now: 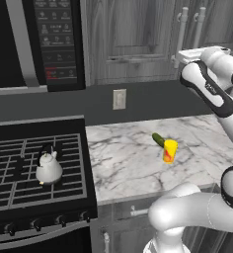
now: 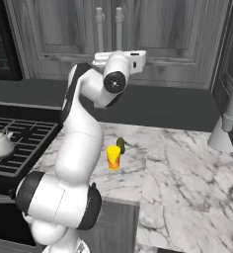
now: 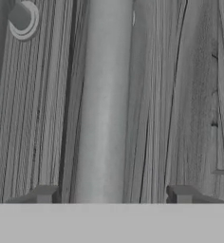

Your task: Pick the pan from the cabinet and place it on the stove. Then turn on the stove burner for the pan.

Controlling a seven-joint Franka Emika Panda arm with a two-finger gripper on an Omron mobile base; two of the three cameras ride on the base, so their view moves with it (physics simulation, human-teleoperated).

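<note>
The cabinet (image 1: 133,39) is grey wood-grain with pale bar handles (image 3: 104,104). The stove (image 1: 19,168) is black with black grid grates; a white kettle (image 1: 49,168) sits there. The table (image 1: 133,158) is white marble, grey-veined, carrying a yellow-and-orange cup (image 1: 170,150) and a green vegetable (image 1: 158,139).

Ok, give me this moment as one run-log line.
phase: reaching cabinet | pincer: open, fingers either side of bar handle | doors: shut | stove: kettle on grate

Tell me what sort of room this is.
A kitchen, computer-rendered: a black gas stove with a kettle on it, a marble counter, and grey wall cabinets above.
</note>
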